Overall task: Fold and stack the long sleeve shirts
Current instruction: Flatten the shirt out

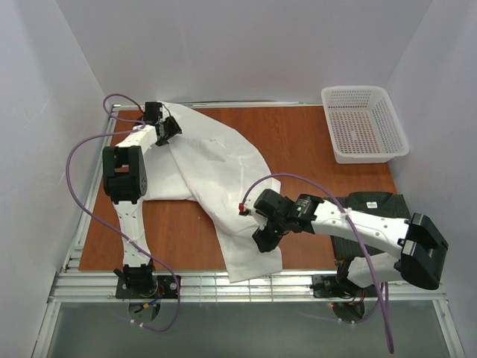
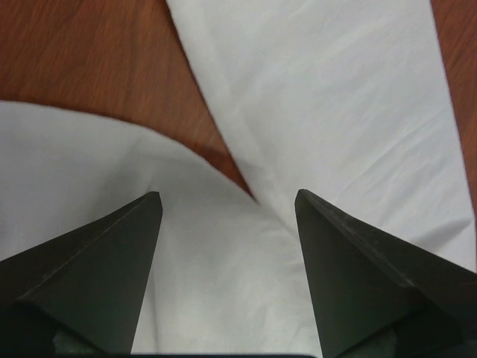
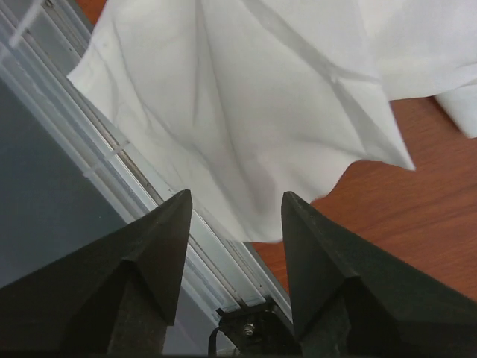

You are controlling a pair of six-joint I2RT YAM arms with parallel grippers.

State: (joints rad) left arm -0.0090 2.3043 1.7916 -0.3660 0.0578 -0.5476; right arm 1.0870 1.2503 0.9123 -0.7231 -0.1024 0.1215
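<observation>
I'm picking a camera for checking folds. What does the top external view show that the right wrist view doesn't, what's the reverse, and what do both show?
Only the top external view: the dark shirt under the right arm, the mesh basket at the far right corner, and the left gripper over the far-left end of the white shirt.
Only the right wrist view: the right gripper up close, its fingers apart with nothing between them.
Both: the white shirt, the wooden table, the metal rail and the right gripper.

White arms, black joints, looping purple cables, dark wedge-shaped fingers
</observation>
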